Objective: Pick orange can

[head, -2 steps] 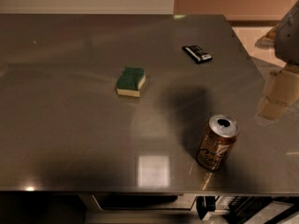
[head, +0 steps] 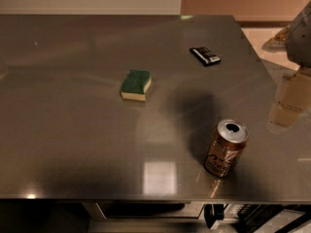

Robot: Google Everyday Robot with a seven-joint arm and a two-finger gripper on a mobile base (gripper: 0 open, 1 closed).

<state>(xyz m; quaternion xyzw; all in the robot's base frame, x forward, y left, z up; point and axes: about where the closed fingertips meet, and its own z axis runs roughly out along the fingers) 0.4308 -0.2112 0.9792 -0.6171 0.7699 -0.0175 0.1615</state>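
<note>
The orange can (head: 225, 148) stands upright near the front right of the steel table (head: 73, 130). It is orange-brown with a silver top and dark cursive lettering on a pale patch. My gripper (head: 290, 102) hangs at the right edge of the view, to the right of the can and higher than it, well apart from it. Its pale fingers (head: 294, 91) point down below the grey arm (head: 301, 38).
A green sponge with a yellow base (head: 135, 84) lies mid-table, left of and behind the can. A small black packet (head: 204, 56) lies at the back right. The table's front edge runs just below the can. The right edge lies near my gripper.
</note>
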